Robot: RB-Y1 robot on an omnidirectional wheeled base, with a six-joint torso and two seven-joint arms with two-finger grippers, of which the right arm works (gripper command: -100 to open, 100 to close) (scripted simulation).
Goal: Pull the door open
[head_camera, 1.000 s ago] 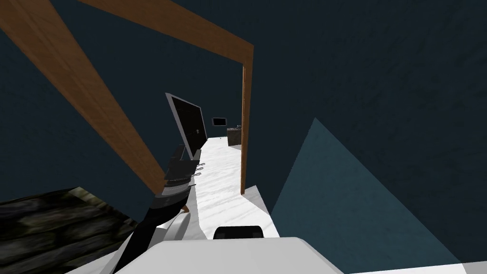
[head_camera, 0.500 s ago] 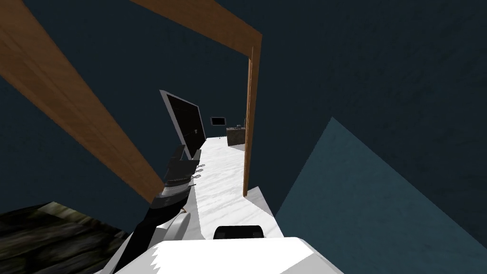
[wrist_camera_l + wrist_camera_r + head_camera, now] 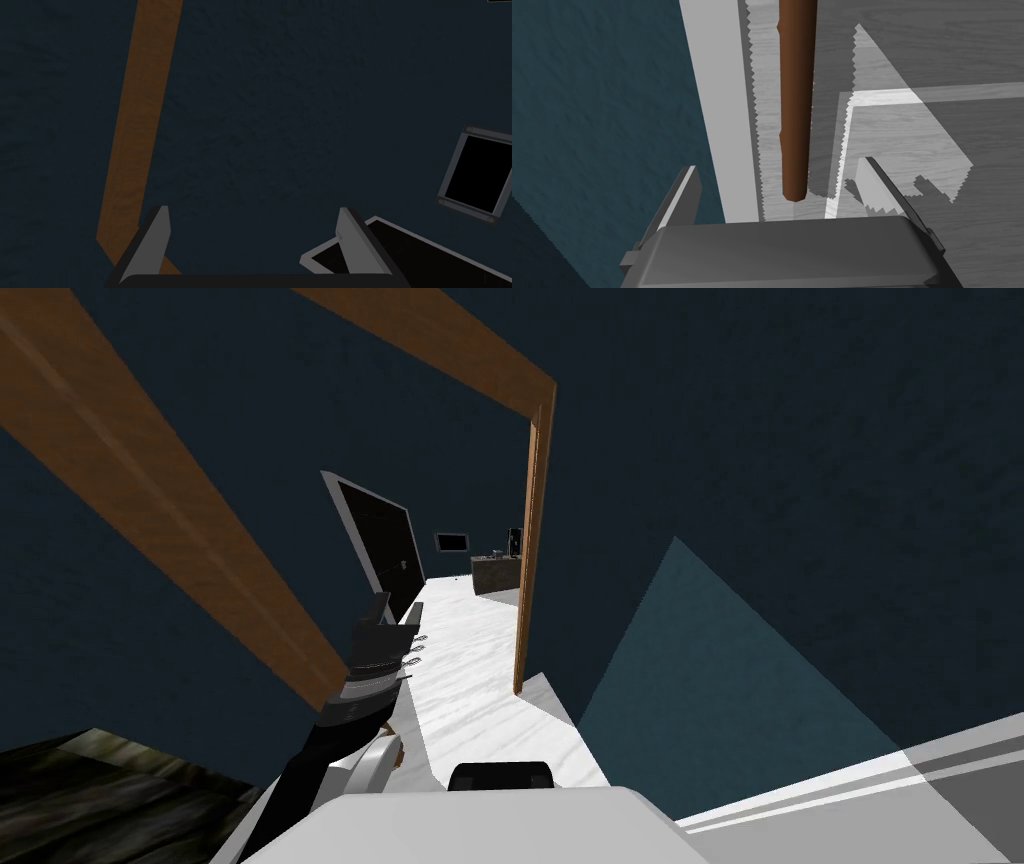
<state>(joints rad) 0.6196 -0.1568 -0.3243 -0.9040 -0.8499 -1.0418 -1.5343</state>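
The door frame (image 3: pixel 532 548) looks like brown wood, fine-grained and matt, and the walls (image 3: pixel 800 438) around it are dark blue, matt and roughly mottled. The floor (image 3: pixel 470 668) is pale with faint wood-grain streaks and no gloss, while the dark patch (image 3: pixel 100 798) by its near left edge has the rough, uneven look of weathered stone or old planks.
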